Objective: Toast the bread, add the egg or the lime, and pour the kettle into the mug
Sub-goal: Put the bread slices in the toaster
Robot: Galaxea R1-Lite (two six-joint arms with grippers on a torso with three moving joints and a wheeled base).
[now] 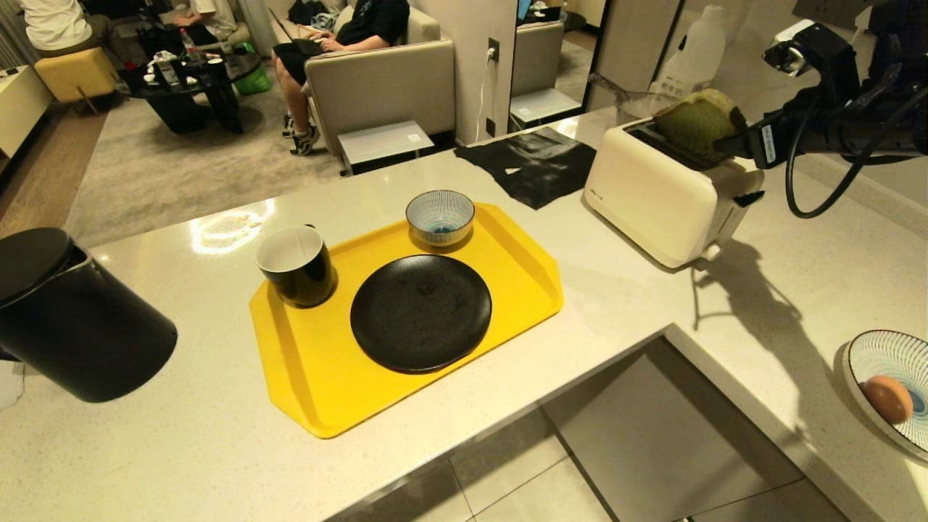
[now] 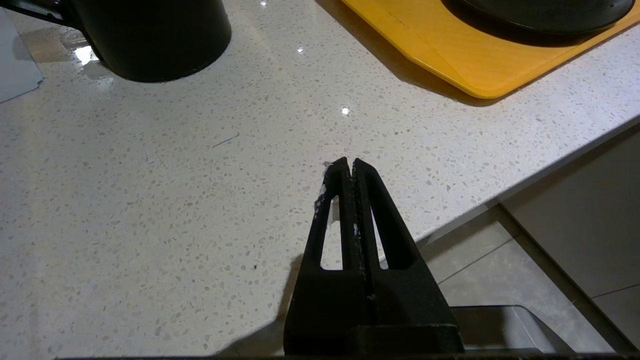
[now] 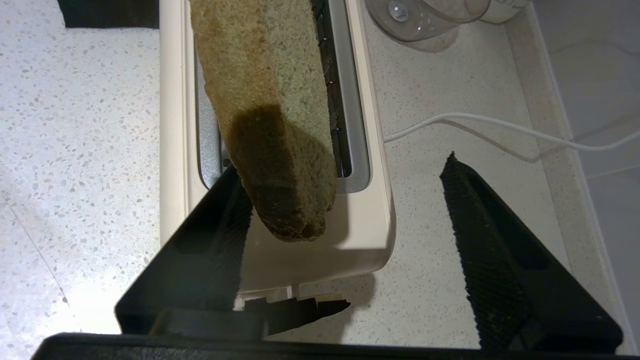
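The pale green bread (image 1: 694, 122) stands tilted in the slot of the cream toaster (image 1: 652, 196), its top sticking out. My right gripper (image 3: 342, 165) is open around the bread's (image 3: 265, 100) near end: one finger sits right beside the crust, the other well apart. The black kettle (image 1: 65, 319) stands at the counter's left. The black mug (image 1: 297, 264) is on the yellow tray (image 1: 312, 377). The egg (image 1: 887, 399) lies in a striped dish (image 1: 881, 355) at far right. The lime is out of view. My left gripper (image 2: 351, 162) is parked, shut and empty, over the counter's front edge.
A black plate (image 1: 420, 312) and a small striped bowl (image 1: 439, 216) share the tray. A black cloth (image 1: 533, 163) lies behind it. A clear jug (image 3: 425, 20) and a white cable (image 3: 500, 130) sit behind the toaster (image 3: 370, 210). People sit on sofas in the background.
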